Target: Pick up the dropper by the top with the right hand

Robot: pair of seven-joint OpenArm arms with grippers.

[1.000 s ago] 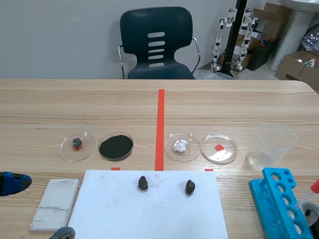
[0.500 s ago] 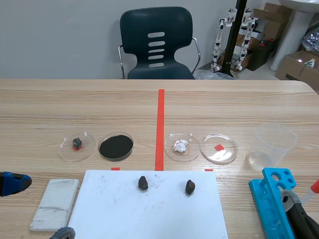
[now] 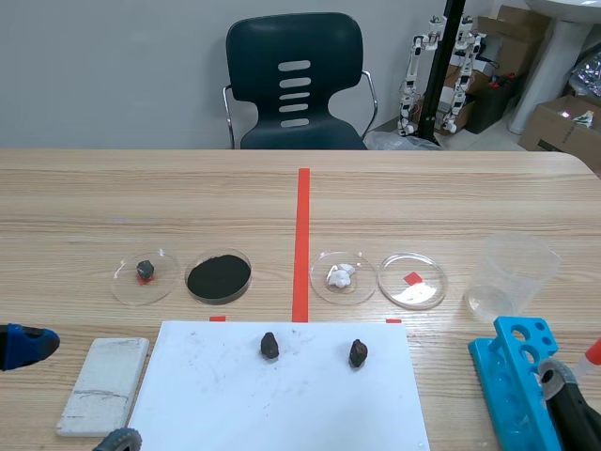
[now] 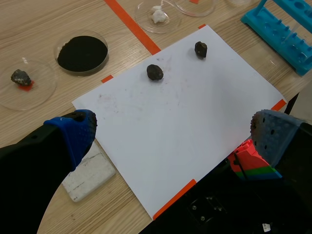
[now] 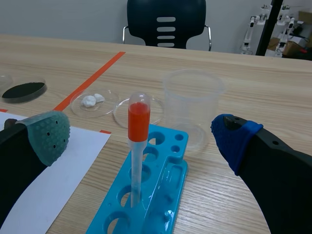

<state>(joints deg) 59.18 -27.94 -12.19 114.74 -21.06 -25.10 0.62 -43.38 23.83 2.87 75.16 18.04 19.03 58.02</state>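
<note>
The dropper stands upright in the blue rack, its red bulb ahead of the right tool, between its 2 spread fingers. A clear beaker stands just behind. The left tool hangs open left of the white sheet.

- Slim clear dropper with an orange-red bulb near the top and a clear rounded cap above it.
- Upright, stem down in a round hole of the blue rack, bulb well above the rack's top edge.
- Untouched, free on every side above the rack.
- On the table by its near right corner, close to the right edge.
</note>
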